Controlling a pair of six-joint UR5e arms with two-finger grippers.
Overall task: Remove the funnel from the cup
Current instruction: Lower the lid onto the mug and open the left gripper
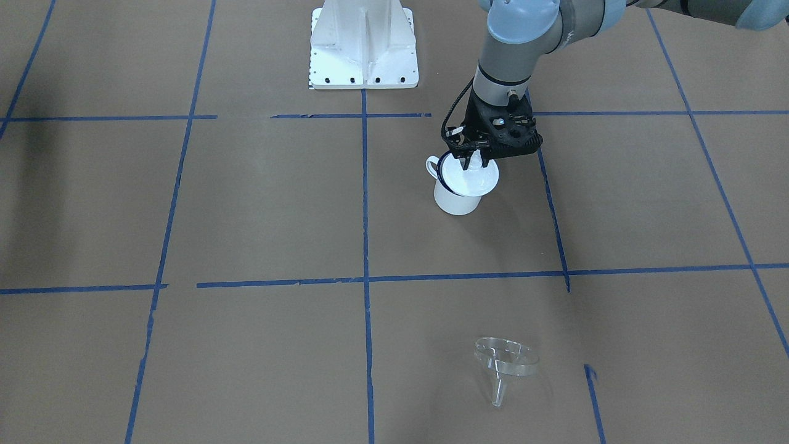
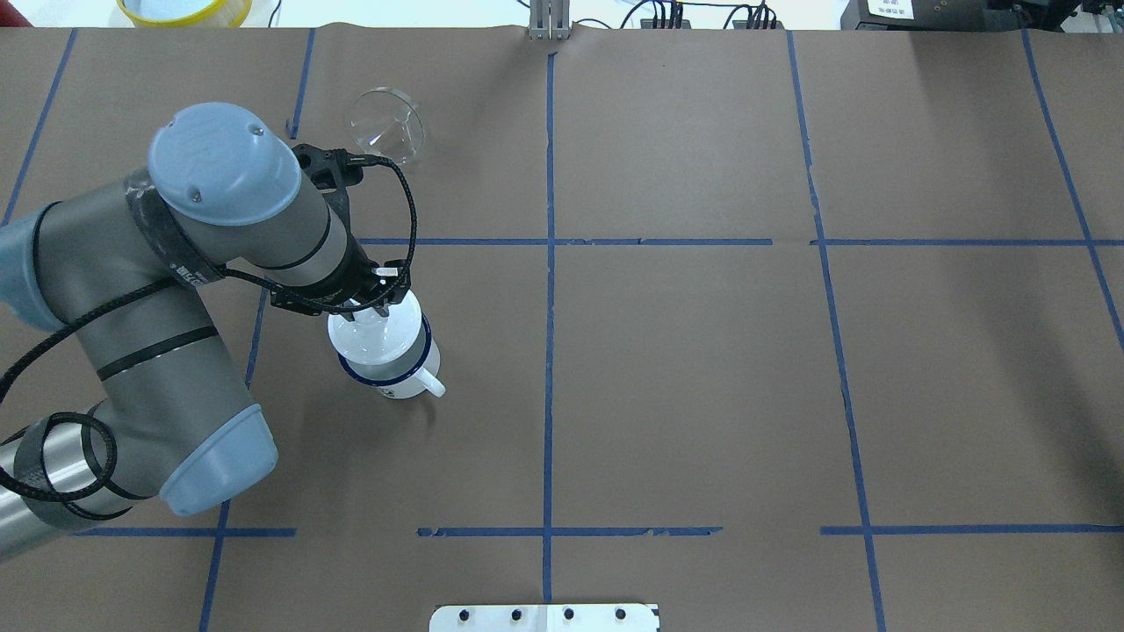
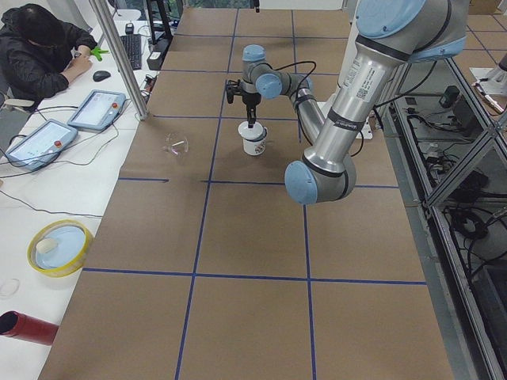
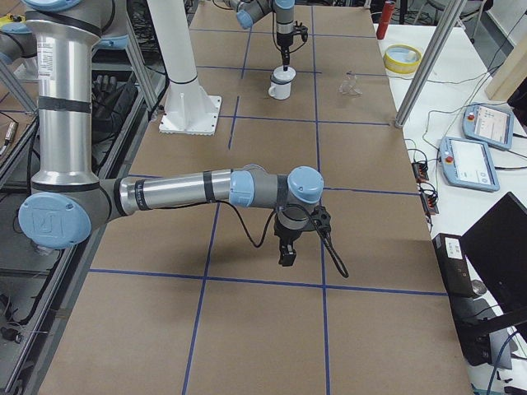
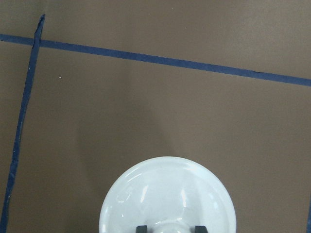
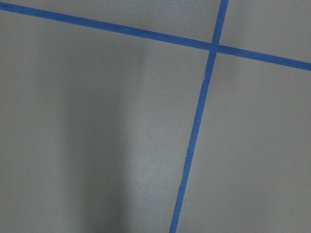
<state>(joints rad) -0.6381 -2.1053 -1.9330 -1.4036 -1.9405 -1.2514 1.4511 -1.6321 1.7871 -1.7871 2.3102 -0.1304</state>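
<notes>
The white mug with a dark blue rim (image 1: 455, 201) stands on the brown table, also in the overhead view (image 2: 402, 379). A white domed lid (image 1: 479, 180) is held just above its mouth, slightly askew. My left gripper (image 1: 473, 161) points straight down over it, its fingers (image 5: 141, 229) closed on either side of the lid's knob. The clear funnel (image 1: 505, 359) lies on its side on the table, far from the mug, also in the overhead view (image 2: 386, 125). My right gripper (image 4: 286, 253) hangs low over bare table; I cannot tell whether it is open or shut.
The white robot base plate (image 1: 363, 55) is at the robot's side of the table. A yellow-rimmed bowl (image 3: 59, 247) and a red cylinder (image 3: 24, 326) lie off the table's left end, where an operator (image 3: 40, 47) sits. Blue tape lines cross the table.
</notes>
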